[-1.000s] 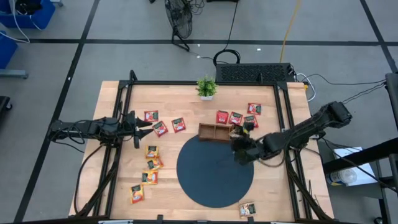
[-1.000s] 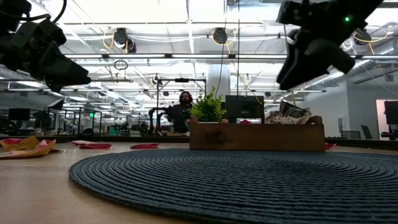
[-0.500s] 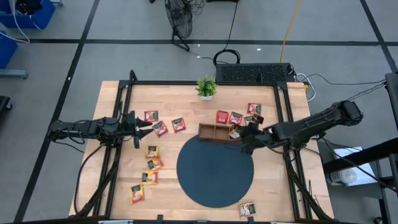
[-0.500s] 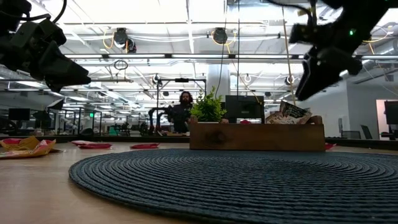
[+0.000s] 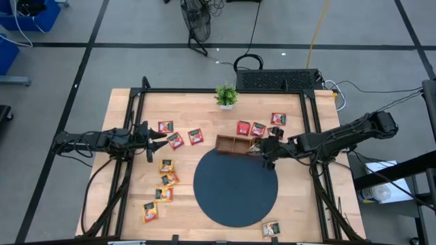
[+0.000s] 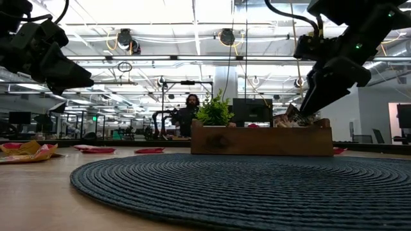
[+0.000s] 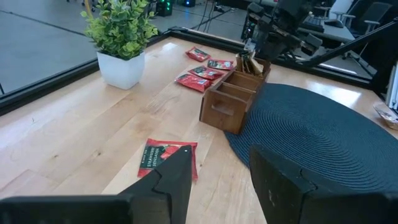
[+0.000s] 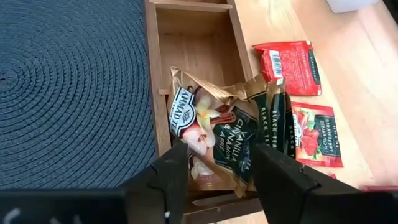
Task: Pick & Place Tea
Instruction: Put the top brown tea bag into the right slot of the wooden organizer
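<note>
- The right gripper (image 5: 267, 151) is hovering over the right-hand end compartment of the wooden tray (image 5: 236, 144), its fingers (image 8: 166, 177) standing apart just above the sachets there, clamping nothing.
- A bunch of crumpled tea sachets (image 8: 229, 139) is sitting in that end compartment, gold-brown and dark-green packets sticking up past the tray's wall; the neighbouring compartment is showing bare wood.
- The tray is lying at the far edge of the dark round mat (image 5: 235, 185), touching it.
- Four red sachets (image 5: 258, 128) are lying on the table just beyond the tray, on its right half.
- The left gripper (image 5: 158, 139) is waiting above the table's left side, its fingers (image 7: 173, 180) apart and holding nothing, with a red sachet (image 7: 169, 158) lying flat on the wood below it.
- More red sachets (image 5: 195, 137) are lying near the left gripper, and yellow-orange ones (image 5: 165, 179) are scattered toward the near left edge.
- One lone sachet (image 5: 271, 229) is resting near the front edge, right of the mat.
- A potted plant (image 5: 226, 95) is standing at the far edge.
</note>
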{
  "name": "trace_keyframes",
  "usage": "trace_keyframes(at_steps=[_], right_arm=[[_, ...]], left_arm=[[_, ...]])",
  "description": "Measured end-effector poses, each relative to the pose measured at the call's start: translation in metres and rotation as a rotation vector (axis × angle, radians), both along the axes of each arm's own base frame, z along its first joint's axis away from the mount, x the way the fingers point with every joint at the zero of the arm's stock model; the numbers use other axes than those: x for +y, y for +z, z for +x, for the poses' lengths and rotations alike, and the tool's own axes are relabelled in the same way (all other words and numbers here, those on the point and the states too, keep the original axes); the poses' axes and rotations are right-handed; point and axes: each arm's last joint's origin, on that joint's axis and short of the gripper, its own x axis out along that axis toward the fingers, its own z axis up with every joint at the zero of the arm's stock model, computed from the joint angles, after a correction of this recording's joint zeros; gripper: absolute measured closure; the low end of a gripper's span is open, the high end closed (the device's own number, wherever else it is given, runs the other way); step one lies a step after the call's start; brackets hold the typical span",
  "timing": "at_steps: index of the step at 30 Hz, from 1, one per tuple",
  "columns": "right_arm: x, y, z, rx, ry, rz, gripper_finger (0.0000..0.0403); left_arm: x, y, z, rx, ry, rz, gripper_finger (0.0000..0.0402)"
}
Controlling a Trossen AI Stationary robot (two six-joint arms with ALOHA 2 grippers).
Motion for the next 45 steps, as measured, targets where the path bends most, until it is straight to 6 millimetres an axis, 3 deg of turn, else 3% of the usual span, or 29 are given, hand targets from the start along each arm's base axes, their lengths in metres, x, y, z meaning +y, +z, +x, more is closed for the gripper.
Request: trace_keyframes(at_steps=[16,23,36,45], right_arm=[[0.001,0.003,0.005,-0.022,0.097,-0.059,0.034],[0.003,0.003,0.005,-0.007,0.17,-0.039,0.0398],[0.013,0.013,0.002,-0.031,0.266,-0.117,0.0394],[0.007,0.028,-0.007,-0.104,0.253,-0.187,0.0314]], left_arm=[[0.0,0.0,0.0,0.001,0.0,0.0,0.024],[0.0,0.0,0.0,0.0,0.0,0.0,0.024],[0.0,0.0,0.0,0.0,0.0,0.0,0.024],[0.0,0.0,0.0,0.0,0.0,0.0,0.024]])
